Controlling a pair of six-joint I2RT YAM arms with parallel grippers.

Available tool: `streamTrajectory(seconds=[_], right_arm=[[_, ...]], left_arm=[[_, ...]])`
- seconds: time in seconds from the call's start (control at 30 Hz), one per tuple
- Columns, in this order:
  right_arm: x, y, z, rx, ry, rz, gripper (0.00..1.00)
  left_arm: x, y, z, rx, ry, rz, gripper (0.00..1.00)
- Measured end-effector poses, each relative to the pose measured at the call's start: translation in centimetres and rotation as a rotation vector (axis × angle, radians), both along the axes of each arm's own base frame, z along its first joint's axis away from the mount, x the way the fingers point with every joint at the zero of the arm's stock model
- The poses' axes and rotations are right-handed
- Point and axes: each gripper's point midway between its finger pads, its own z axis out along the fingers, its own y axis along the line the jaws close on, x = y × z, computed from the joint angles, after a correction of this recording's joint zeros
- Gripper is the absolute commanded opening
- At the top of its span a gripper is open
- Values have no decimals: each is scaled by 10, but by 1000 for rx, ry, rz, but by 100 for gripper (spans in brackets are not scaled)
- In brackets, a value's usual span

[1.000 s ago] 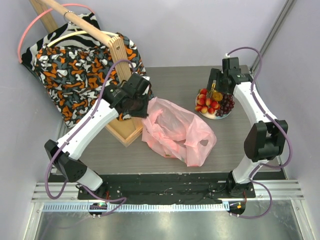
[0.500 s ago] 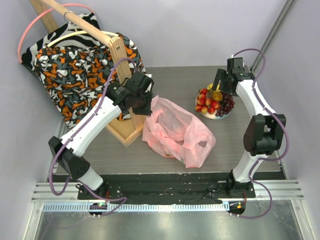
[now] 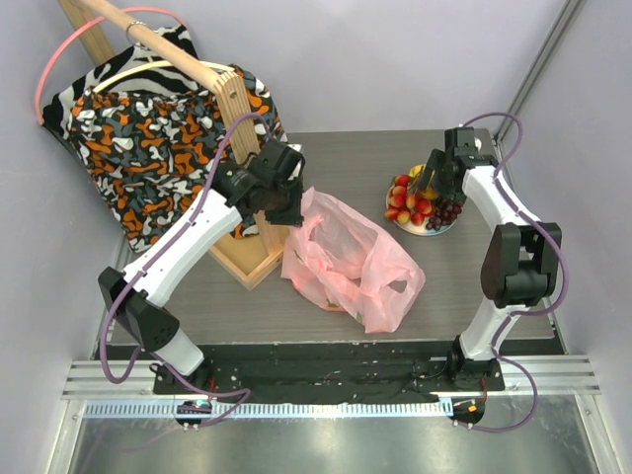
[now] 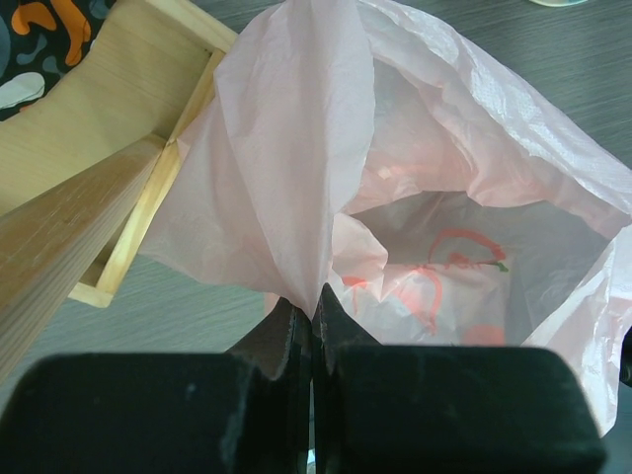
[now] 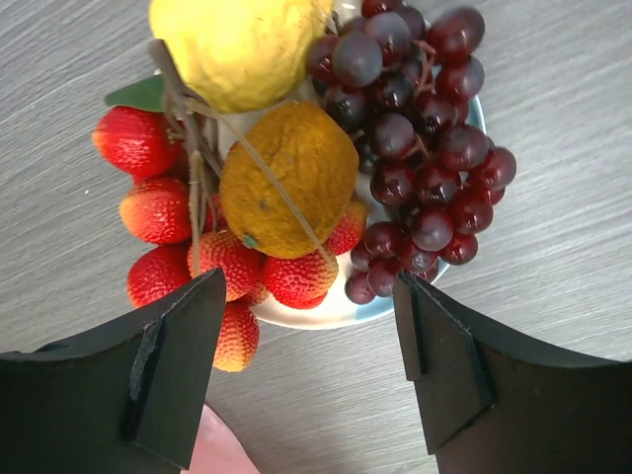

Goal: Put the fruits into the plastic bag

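Counting fruits (image 3: 423,202) in the bag (image 3: 351,259): how many so far? — Desk

None that shows. The left wrist view looks into the pink bag's mouth and finds only red marks that read as print on the film. The whole pile sits on the plate (image 5: 326,314) at the upper right of the overhead view: lemon (image 5: 237,44), orange (image 5: 286,178), grapes (image 5: 425,148), strawberries (image 5: 158,212). — Photographer

And the arms? — Desk

The left gripper (image 4: 314,308), at centre left overhead, has its fingers shut tight on a fold of the bag's rim, lifting it so the mouth gapes. The bag's body lies on the table (image 3: 346,153) mid-frame, beside the wooden frame (image 3: 247,252). The right gripper (image 5: 308,296) hangs over the plate with fingers spread wide and nothing between them, the orange and the strawberries just below the gap. — Photographer

So the score? — Desk

By my reading, bag opened, picking not yet begun: every fruit is left to carry across. The orange looks the likely first grab. — Photographer
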Motion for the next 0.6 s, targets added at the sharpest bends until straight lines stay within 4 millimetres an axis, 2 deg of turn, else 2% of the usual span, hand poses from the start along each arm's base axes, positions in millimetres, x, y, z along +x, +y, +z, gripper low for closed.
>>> streamTrajectory(seconds=[0.6], right_arm=[[4,3,-27,95,-63,-155,74]], left_arm=[[3,-4,-9,-15,6,6,0]])
